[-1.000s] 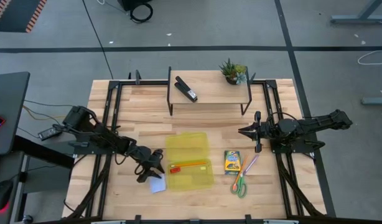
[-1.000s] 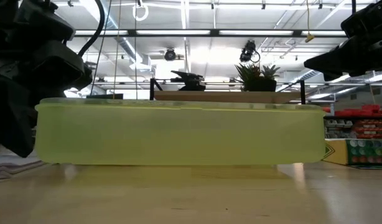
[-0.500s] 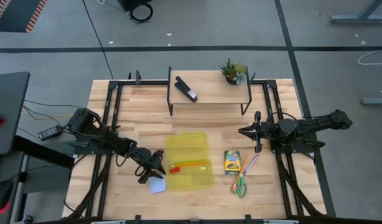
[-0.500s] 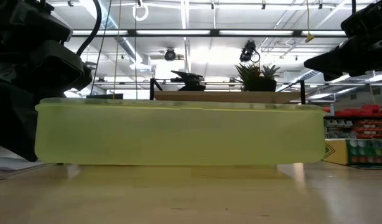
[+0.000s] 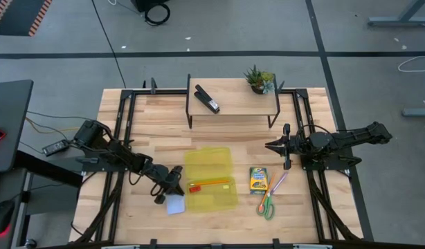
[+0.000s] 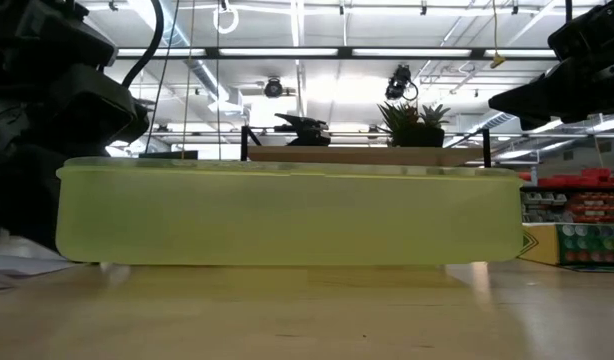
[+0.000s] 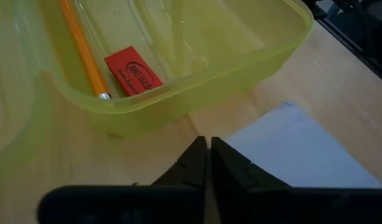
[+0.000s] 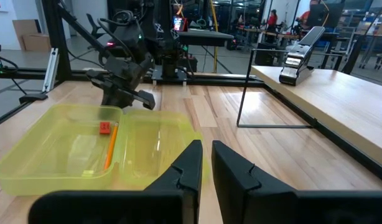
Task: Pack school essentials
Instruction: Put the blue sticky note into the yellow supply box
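The yellow translucent case (image 5: pixel 207 158) lies open at the table's middle, holding the orange pencil (image 7: pixel 82 46) and the red eraser (image 7: pixel 133 70). The pale blue notepad (image 5: pixel 174 205) lies flat on the table just left of the case. My left gripper (image 7: pixel 208 142) is low over the table between the case's wall (image 7: pixel 197 87) and the notepad (image 7: pixel 297 149), its fingers shut. The crayon box (image 5: pixel 258 179), purple pen (image 5: pixel 278 182) and green-handled scissors (image 5: pixel 266 206) lie right of the case. My right gripper (image 5: pixel 268 146) waits shut, level, above the table's right half. My left gripper's shut fingers slant down from the table's left at the notepad's edge (image 7: pixel 241 134) that faces the case. I cannot tell whether they touch the notepad or have any of it between them. The notepad lies flat on the table.
A raised wooden shelf (image 5: pixel 233 104) at the far side carries a black stapler (image 5: pixel 207 99) and a small potted plant (image 5: pixel 259 78). Bare wood lies in front of the case and at the far left.
My left gripper has shut its fingers, which stood apart a second ago, while coming down slightly beside the notepad.
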Robot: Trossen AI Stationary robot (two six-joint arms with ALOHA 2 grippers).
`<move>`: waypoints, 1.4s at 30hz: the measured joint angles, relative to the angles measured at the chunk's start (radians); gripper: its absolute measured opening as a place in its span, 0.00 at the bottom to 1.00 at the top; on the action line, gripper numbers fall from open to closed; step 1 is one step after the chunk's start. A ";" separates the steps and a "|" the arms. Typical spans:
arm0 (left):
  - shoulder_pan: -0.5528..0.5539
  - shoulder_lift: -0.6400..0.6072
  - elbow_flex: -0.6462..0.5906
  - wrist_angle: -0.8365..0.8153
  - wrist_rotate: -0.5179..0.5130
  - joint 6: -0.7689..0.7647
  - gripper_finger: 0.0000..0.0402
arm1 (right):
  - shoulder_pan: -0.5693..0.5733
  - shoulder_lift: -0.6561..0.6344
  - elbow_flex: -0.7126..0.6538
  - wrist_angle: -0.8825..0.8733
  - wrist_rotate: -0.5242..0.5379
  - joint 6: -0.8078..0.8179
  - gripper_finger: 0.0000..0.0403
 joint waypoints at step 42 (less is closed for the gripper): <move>-0.056 -0.308 0.369 -0.744 0.209 0.104 0.00 | 0.000 0.000 0.000 0.000 0.000 0.000 0.10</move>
